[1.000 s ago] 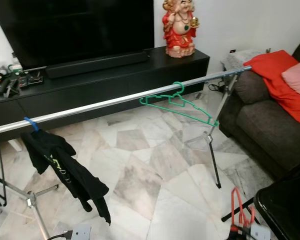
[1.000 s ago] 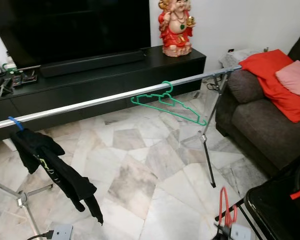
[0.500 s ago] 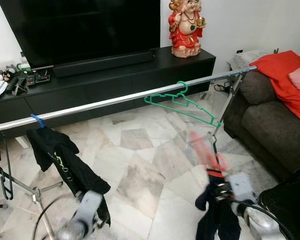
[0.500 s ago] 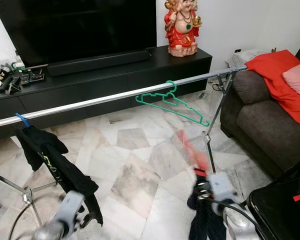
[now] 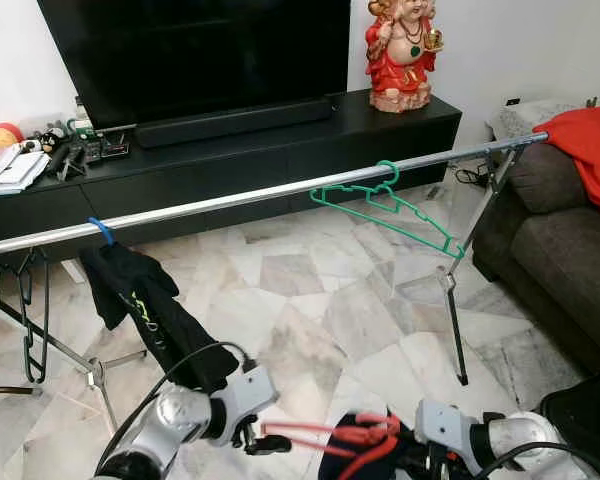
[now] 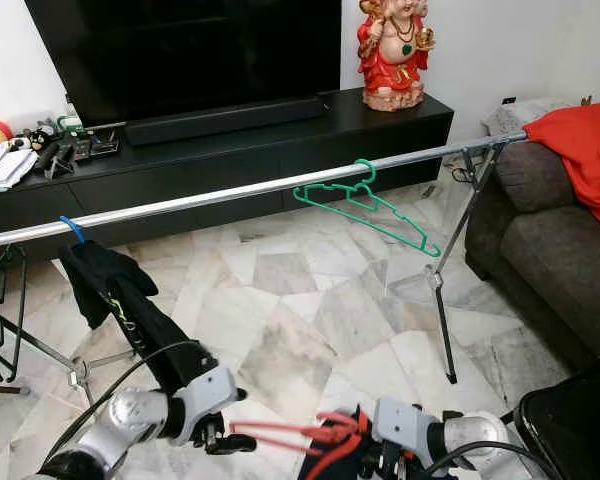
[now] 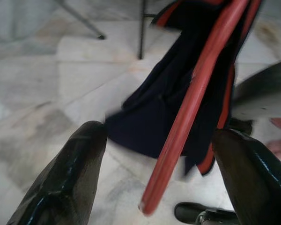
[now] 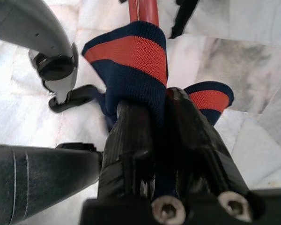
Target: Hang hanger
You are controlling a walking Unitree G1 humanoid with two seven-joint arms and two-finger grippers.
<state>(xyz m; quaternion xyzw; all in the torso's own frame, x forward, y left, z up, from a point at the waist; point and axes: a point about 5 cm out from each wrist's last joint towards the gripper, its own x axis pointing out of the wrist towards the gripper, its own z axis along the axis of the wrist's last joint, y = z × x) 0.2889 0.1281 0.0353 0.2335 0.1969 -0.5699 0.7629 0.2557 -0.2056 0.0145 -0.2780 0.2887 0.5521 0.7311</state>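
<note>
Silver rail (image 5: 240, 201) carries green hanger (image 5: 385, 203), black garment (image 5: 145, 310).

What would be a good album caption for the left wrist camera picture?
Open left gripper reaching for a red hanger draped with a navy-and-red garment above the marble floor.

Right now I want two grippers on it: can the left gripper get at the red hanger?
Probably yes: the left gripper is open with the red hanger between its fingers, nothing in between.
</note>
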